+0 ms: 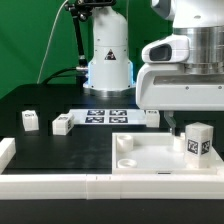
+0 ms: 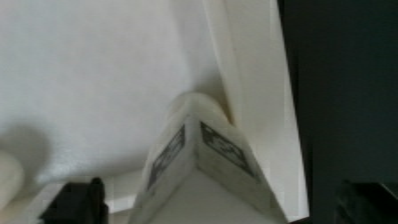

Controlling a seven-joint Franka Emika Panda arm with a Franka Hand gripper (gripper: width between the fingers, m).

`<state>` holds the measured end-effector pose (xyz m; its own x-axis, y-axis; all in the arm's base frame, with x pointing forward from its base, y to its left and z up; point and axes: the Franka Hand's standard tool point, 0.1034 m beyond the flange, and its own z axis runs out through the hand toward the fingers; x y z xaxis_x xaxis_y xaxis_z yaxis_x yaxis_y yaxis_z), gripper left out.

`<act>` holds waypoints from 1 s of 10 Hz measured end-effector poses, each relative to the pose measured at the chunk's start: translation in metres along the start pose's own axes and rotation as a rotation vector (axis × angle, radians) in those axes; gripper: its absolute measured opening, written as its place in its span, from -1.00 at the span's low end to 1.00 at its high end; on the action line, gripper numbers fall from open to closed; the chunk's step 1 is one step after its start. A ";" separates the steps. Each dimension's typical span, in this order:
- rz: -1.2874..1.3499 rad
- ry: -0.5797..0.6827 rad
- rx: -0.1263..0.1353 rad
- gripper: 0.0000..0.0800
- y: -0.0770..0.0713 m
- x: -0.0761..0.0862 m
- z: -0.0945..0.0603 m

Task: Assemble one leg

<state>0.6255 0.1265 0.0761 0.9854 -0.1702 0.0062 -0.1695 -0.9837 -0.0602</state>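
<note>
A white leg (image 1: 198, 141) with a black-and-white tag stands upright on the large flat white panel (image 1: 150, 152) at the exterior view's right. My gripper (image 1: 185, 128) hangs just over and behind it. In the wrist view the leg (image 2: 196, 160) stands edge-on between my two dark fingertips (image 2: 73, 202). The gripper (image 2: 217, 206) is open and the jaws stand wide apart, clear of the leg. The panel (image 2: 107, 80) fills most of that view. Three more legs lie on the black table: one (image 1: 30, 120), one (image 1: 62, 124) and one (image 1: 151, 117).
The marker board (image 1: 105, 115) lies at the middle back in front of the arm's base (image 1: 108, 62). A white raised border (image 1: 40, 185) runs along the front and up the exterior view's left. A round socket (image 1: 125, 142) sits in the panel's corner.
</note>
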 end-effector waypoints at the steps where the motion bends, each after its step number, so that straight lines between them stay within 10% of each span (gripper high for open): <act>1: -0.111 0.001 -0.001 0.62 0.001 0.000 0.000; 9: -0.635 -0.017 -0.021 0.62 0.014 0.005 -0.003; 10: -0.635 -0.017 -0.021 0.39 0.014 0.005 -0.003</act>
<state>0.6282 0.1118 0.0780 0.8940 0.4477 0.0188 0.4481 -0.8935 -0.0303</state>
